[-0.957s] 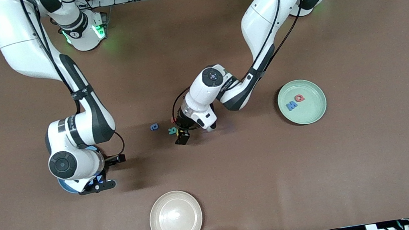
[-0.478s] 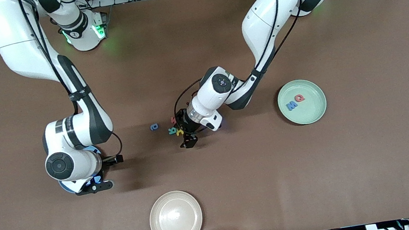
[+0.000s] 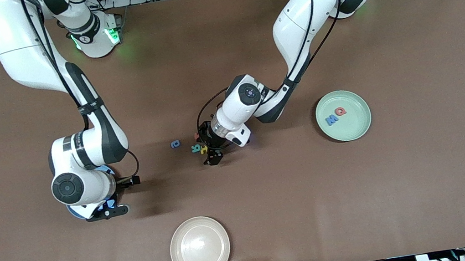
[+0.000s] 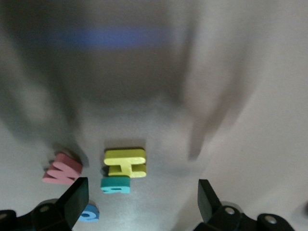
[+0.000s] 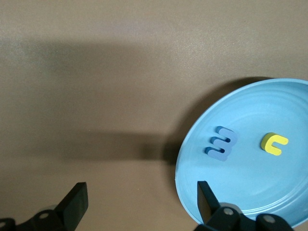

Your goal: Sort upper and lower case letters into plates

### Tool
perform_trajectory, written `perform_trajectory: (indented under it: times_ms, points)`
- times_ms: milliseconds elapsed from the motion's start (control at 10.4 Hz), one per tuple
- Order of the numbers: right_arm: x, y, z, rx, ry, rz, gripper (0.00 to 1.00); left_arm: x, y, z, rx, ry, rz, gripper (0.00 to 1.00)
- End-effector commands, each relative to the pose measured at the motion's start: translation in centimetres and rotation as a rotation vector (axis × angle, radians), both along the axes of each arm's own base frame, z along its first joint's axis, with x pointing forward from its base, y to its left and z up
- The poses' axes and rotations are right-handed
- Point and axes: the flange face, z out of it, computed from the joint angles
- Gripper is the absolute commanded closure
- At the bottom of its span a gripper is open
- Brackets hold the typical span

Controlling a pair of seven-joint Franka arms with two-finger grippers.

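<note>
Several loose letters lie mid-table: a yellow H (image 4: 125, 162) (image 3: 204, 149), a teal letter (image 4: 115, 185) (image 3: 194, 148), a pink-red W (image 4: 62, 171) (image 3: 196, 136) and a blue letter (image 4: 88, 213) (image 3: 175, 144). My left gripper (image 3: 212, 155) (image 4: 140, 204) is open, low over the table beside the cluster, holding nothing. The mint green plate (image 3: 354, 130) holds a blue letter (image 3: 331, 120) and a red Q (image 3: 340, 111). The sky blue plate (image 5: 250, 192) (image 3: 73, 213), mostly hidden under my right arm, holds a blue letter (image 5: 221, 143) and a yellow letter (image 5: 274, 143). My right gripper (image 3: 106, 211) (image 5: 139, 202) is open and empty over that plate's edge.
A cream-beige plate (image 3: 200, 247) sits empty near the table's front edge, nearer the camera than the letter cluster. The mint green plate is toward the left arm's end, the sky blue plate toward the right arm's end.
My left wrist has turned and its gripper has shifted slightly beside the letter cluster. My right arm moved a little, then held still over the sky blue plate.
</note>
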Motion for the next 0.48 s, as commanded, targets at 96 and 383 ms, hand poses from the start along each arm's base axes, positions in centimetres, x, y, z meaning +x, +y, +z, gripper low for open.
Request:
perform_trajectory:
  times_ms: [96, 383]
  points:
    - [-0.5, -0.1, 0.7, 0.003, 0.002, -0.01, 0.0, -1.0, -0.4, -0.8, -0.006, 0.016, -0.018, 0.0]
    - [-0.5, 0.0, 0.7, 0.003, 0.002, -0.008, 0.0, -1.2, 0.0, -2.3, 0.011, 0.016, -0.046, 0.0]
